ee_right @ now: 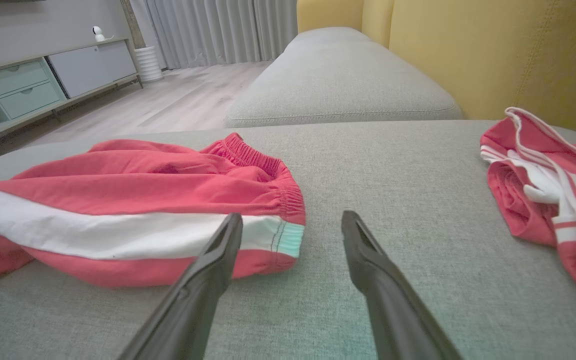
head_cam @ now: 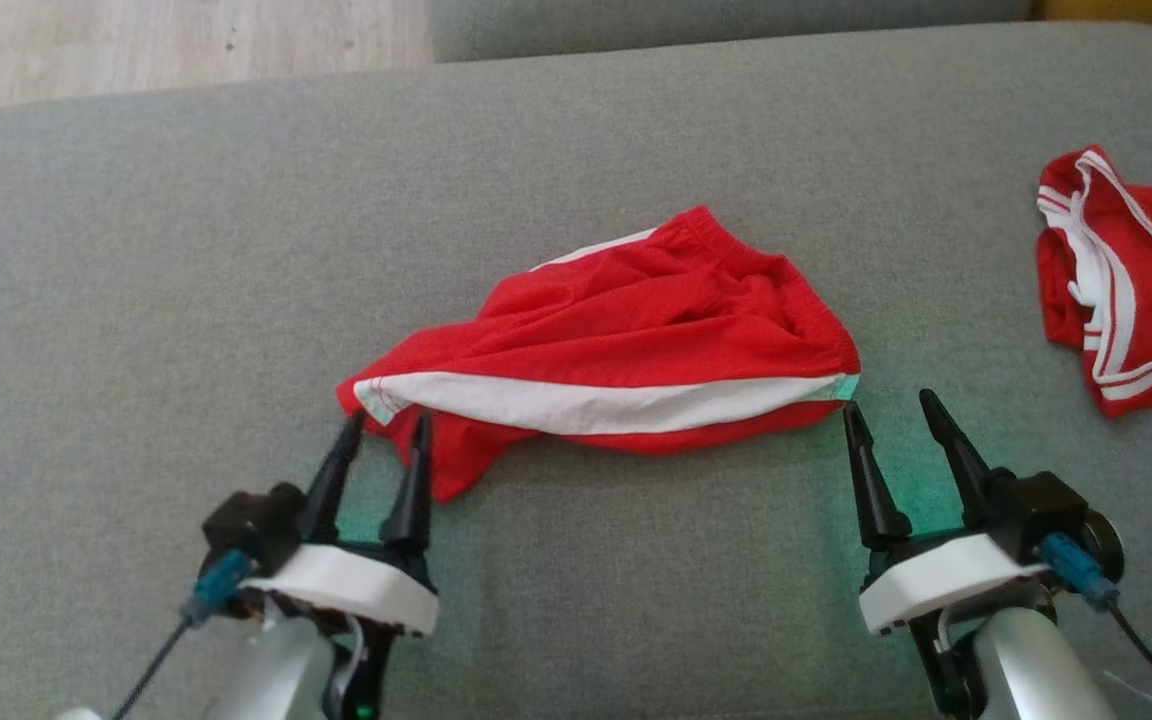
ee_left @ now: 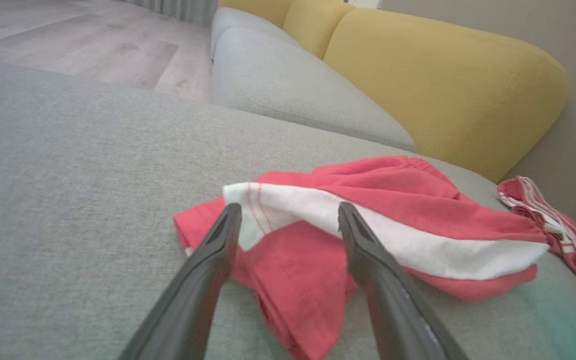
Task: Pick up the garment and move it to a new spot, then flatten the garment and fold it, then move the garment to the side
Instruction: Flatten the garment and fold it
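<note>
The garment point(head_cam: 626, 340) is a pair of red shorts with a white side stripe, lying crumpled on the grey cushion point(head_cam: 576, 600). My left gripper point(head_cam: 386, 420) is open at its left hem, its two fingers straddling the corner of the white stripe point(ee_left: 288, 215). My right gripper point(head_cam: 891, 400) stands open just right of the waistband end; its left fingertip point(ee_right: 230, 225) is at the stripe's pale green end point(ee_right: 288, 237), the other fingertip over bare cushion. Nothing is gripped.
A second red and white garment point(head_cam: 1126, 290) lies bunched at the cushion's right edge point(ee_right: 543, 190). Beyond the cushion are another grey seat point(ee_right: 338, 75), yellow backrests point(ee_left: 448, 80), and wooden floor point(head_cam: 176, 40) to the far left.
</note>
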Available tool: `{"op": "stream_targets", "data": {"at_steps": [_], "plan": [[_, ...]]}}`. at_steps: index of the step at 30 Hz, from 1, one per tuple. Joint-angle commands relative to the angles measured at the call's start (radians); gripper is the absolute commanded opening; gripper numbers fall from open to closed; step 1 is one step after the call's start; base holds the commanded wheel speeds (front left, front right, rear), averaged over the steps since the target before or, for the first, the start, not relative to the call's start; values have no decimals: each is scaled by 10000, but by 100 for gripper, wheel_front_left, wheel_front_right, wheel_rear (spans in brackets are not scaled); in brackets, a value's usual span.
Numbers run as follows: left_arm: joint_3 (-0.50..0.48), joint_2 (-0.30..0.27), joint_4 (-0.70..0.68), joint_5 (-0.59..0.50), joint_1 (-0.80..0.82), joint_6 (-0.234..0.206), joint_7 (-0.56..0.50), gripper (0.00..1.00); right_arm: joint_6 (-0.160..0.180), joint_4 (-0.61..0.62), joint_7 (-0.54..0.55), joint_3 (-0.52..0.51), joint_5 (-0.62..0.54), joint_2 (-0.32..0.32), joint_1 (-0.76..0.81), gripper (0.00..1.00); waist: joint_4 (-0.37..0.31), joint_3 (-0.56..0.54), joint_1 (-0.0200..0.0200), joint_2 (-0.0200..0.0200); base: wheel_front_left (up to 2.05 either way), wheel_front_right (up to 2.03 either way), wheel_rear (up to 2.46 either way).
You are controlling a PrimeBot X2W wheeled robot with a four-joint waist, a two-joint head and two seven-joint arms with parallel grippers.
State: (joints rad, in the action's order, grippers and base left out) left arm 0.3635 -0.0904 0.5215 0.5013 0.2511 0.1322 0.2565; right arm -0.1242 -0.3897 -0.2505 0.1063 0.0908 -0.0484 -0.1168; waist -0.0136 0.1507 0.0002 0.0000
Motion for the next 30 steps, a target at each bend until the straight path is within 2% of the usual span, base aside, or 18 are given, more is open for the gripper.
{"op": "stream_targets", "data": {"at_steps": [1, 11, 19, 30], "plan": [[-174, -335, -175, 234, 496, -18, 53, 100, -65, 303, -113, 216, -92, -18, -432, 100, -38, 97, -2, 0, 0, 0, 0], [456, -825, -73, 1204, 855, -17, 53, 100, -65, 334, -113, 254, -148, -18, -616, 100, -112, 401, -2, 0, 0, 0, 0], [631, -1056, 47, 1335, 1171, -16, 53, 100, -65, 363, -113, 294, -179, -18, -759, 100, -152, 646, -2, 0, 0, 0, 0], [1356, -1163, -527, 1615, 1113, -16, 53, 100, -65, 332, -113, 364, -134, -18, -829, 100, -104, 710, -2, 0, 0, 0, 0]]}}
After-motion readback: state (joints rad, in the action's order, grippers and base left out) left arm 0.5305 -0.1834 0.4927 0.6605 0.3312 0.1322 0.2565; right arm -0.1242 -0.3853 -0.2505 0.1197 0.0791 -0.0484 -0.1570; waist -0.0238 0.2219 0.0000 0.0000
